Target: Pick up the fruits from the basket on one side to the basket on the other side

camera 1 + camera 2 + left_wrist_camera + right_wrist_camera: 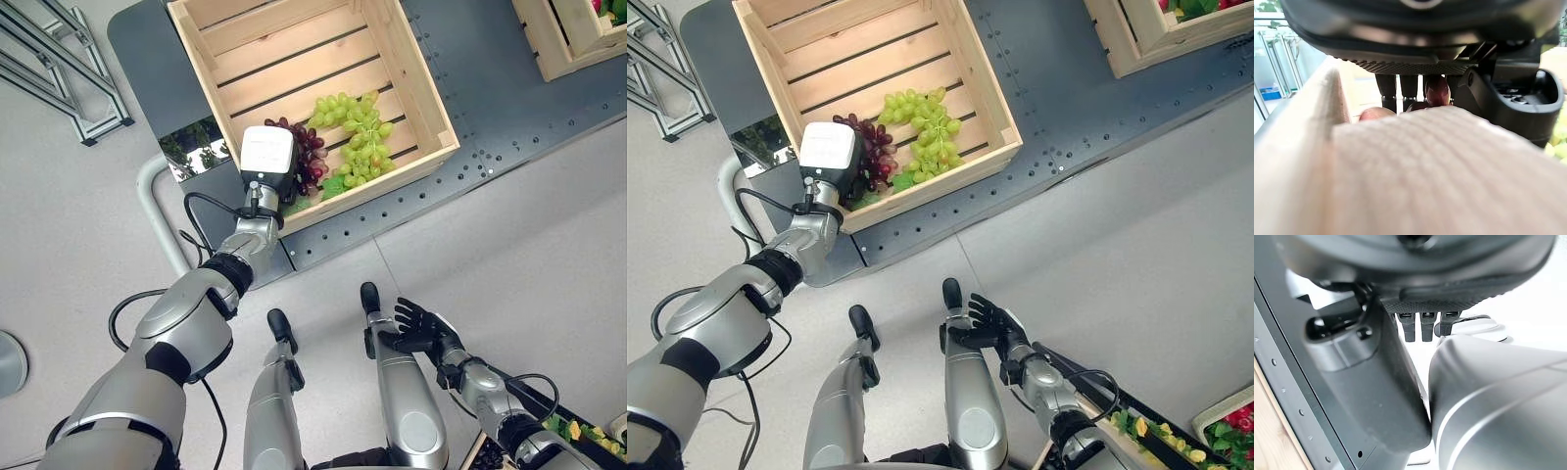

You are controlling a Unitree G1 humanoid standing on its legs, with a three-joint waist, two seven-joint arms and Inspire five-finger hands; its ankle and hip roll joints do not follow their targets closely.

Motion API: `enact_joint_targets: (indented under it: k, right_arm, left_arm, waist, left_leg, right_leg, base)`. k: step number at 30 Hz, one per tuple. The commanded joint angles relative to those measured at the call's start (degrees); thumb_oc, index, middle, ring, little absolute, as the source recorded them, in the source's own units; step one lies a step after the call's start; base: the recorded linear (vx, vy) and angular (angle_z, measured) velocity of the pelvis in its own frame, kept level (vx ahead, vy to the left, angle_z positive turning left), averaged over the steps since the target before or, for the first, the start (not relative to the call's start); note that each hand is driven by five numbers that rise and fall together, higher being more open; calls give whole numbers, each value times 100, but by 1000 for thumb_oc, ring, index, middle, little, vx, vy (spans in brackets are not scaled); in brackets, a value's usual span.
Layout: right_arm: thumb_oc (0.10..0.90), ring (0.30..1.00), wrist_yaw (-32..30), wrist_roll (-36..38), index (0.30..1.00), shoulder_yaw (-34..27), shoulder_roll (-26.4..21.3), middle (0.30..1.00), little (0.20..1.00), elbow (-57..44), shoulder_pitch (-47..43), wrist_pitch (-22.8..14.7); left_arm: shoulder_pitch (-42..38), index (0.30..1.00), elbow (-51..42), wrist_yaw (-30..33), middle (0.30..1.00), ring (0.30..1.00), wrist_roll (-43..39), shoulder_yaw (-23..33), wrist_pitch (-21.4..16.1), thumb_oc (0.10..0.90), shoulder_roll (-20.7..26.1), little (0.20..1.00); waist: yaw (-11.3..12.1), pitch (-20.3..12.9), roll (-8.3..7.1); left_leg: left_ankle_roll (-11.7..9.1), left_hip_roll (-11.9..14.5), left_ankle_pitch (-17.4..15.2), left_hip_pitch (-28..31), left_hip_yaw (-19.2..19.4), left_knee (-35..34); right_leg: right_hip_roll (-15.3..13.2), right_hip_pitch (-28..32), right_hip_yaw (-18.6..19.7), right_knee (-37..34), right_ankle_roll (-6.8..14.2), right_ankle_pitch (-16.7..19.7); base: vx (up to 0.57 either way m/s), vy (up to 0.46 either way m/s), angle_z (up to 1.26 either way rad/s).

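A wooden crate (431, 98) stands on the dark table (490, 88). In its near corner lie a bunch of green grapes (358, 137) and a bunch of purple grapes (313, 157). My left hand (266, 157) reaches over the crate's near wall and sits right on the purple bunch. In the left wrist view its fingers (1409, 88) go down behind the crate wall (1415, 166), with a purple grape (1437, 90) between them; their tips are hidden. My right hand (421, 328) hangs low on the right, away from the crate, open with fingers spread and holding nothing.
A second wooden crate (1136, 39) stands at the table's far right with red and green produce in it. A metal frame (59, 69) stands on the floor at the left. More red fruit (1234, 421) and yellow items (1156, 431) lie at the lower right.
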Motion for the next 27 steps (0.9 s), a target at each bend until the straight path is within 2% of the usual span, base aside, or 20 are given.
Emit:
enact_joint_targets:
  k: [1, 8, 14, 21, 27]
  right_arm:
    - [800, 900, -143, 246, 900, 79, -30, 900, 900, -498, 216, -446]
    - [800, 900, -207, 333, 900, -84, -43, 900, 900, -590, 363, -575]
    - [800, 900, -315, 447, 900, -417, -97, 900, 900, -924, 623, -812]
    - [800, 900, -555, 328, 900, -777, -83, 900, 900, -1558, 947, -1002]
    - [800, 900, -721, 121, 900, -816, -81, 900, 900, -1947, 1063, -946]
  left_arm:
    - [-174, 300, 398, 705, 300, 300, -1, 300, -257, 400, 470, 300]
    - [-36, 300, -184, 1391, 300, 300, 26, 822, -747, 400, 789, 300]
    - [326, 300, -1313, 2116, 300, 300, 459, 1319, -1107, 400, 1315, 300]
    - [1191, 300, -2604, 2570, 300, 300, 762, 2087, -1186, 400, 1655, 300]
    - [1448, 300, -2917, 2462, 300, 300, 720, 2183, -1108, 400, 1793, 300]
  waist:
    - [-140, -19, -273]
    - [-13, -19, -206]
    - [130, -22, -120]
    - [290, -270, -51]
    - [327, -408, -17]
  left_leg:
    - [-51, 113, 2, -467, 24, 814]
    - [-40, 86, -20, -196, -14, 725]
    - [-42, 23, 0, 290, -77, 379]
    - [-34, -54, 47, 654, -181, 16]
    - [-44, -48, 74, 778, -188, -76]
  right_leg:
    - [254, 371, -49, -766, -386, 647]
    - [242, 675, -92, -864, -402, 626]
    - [243, 1178, -119, -1173, -395, 685]
    - [258, 1592, -174, -1482, -411, 692]
    - [259, 1768, -224, -1575, -425, 678]
  base:
    - [0, 0, 0]
    - [-27, -7, -1]
    - [-7, -10, 1]
    - [3, -31, 2]
    - [21, -20, 6]
